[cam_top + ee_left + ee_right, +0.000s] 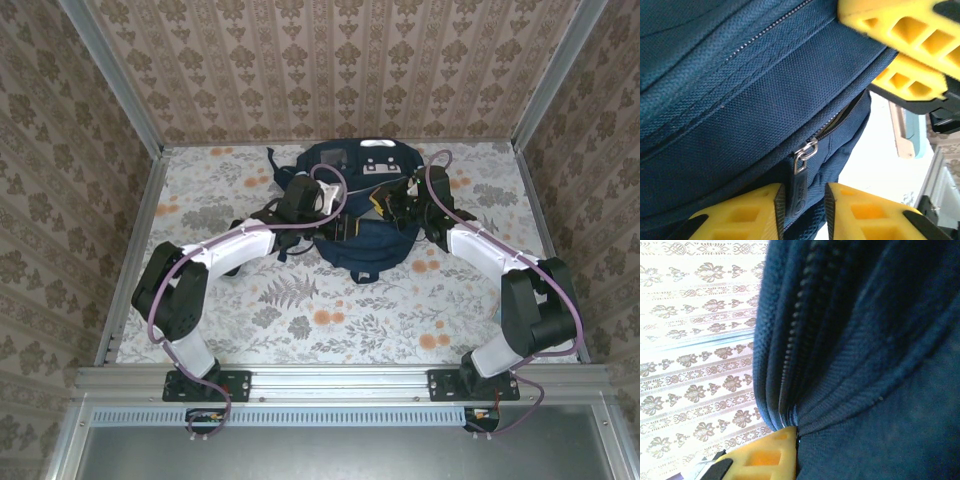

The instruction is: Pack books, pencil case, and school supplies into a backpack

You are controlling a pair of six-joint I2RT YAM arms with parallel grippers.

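Against backpack (740, 100) edge, left tool (802, 194) ajar around zipper pull (800, 172), right tool (862, 47) pinching fabric

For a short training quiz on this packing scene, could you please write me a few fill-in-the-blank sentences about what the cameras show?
1. The fingers of the left gripper are coloured ____.
2. Between those fingers sits a dark ____ hanging from a metal slider.
3. The right gripper is shut on the navy ____.
4. The table bears a ____ pattern.

Missing words: yellow; zipper pull; backpack; floral.
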